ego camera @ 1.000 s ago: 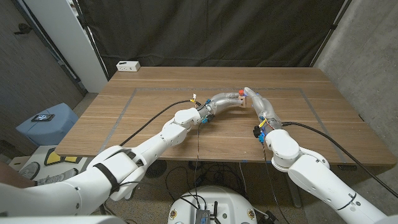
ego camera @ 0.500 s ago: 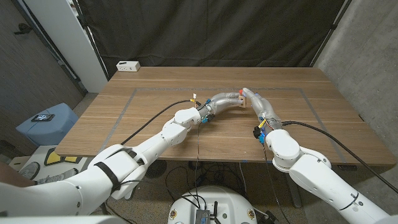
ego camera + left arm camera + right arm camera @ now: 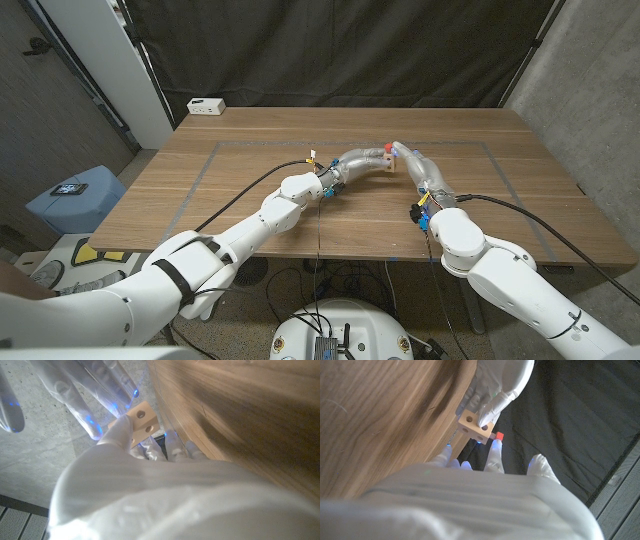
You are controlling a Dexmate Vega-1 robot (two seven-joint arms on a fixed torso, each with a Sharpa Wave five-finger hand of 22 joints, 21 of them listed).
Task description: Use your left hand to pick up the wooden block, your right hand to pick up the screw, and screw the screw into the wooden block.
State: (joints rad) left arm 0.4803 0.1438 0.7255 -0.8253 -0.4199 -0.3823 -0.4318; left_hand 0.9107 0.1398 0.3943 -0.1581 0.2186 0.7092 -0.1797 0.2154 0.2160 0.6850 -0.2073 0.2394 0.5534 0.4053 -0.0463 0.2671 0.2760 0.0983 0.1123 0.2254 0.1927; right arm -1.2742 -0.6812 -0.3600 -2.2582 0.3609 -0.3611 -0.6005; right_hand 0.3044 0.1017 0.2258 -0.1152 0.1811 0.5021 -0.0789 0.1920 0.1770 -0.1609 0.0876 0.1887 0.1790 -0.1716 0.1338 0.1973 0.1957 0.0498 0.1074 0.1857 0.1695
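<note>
Left hand (image 3: pixel 497 382) fingers partly hide wooden block (image 3: pixel 474 425)

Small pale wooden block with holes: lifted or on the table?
Lifted: the left robot hand grips the small pale wooden block, clear of the wooden table.

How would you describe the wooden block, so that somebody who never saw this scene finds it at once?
Look at the wooden table, a little behind its middle, where the two white robot hands meet. The left hand holds the wooden block there, raised off the tabletop, facing the right hand. It is a small pale cube with round holes in its faces, and a screw with an orange-red head sits at its side.
</note>
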